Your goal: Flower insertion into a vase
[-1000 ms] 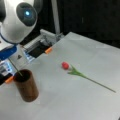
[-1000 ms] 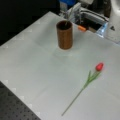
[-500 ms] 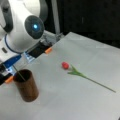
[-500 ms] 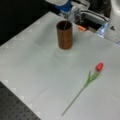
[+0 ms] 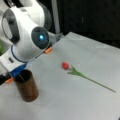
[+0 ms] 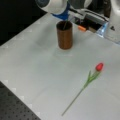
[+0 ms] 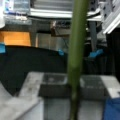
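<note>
A white Franka arm leaned over the back edge of a pale grey table (image 5: 75, 100), with its large rounded joint filling a front view's upper left. The brown cylindrical vase (image 5: 26, 85) stood upright on the table near a front view's bottom left corner, and in a front view (image 6: 64, 35) it stood near the top centre, just below the arm. A thin green stem (image 6: 64, 25) ran down from the arm's blue-trimmed end into the vase's dark opening; the same stem (image 7: 76, 57) filled the middle of the wrist view as a thick vertical green bar. The gripper (image 7: 72, 93) showed in the wrist view as grey finger pads (image 7: 53, 87) at the bottom of the picture, set on either side of that stem and pinching it. In both front views the gripper itself was hidden behind the arm's body, directly above the vase. A second flower, a red tulip (image 5: 65, 65) with green leaves and a long thin stalk, lay flat on the table well apart from the vase, toward a front view's right; in a front view (image 6: 99, 66) its red head pointed to the upper right and its stalk trailed toward the bottom centre. Orange tabs (image 5: 48, 50) and metal fixtures (image 6: 92, 18) sat along the table's far edge beside the arm.
</note>
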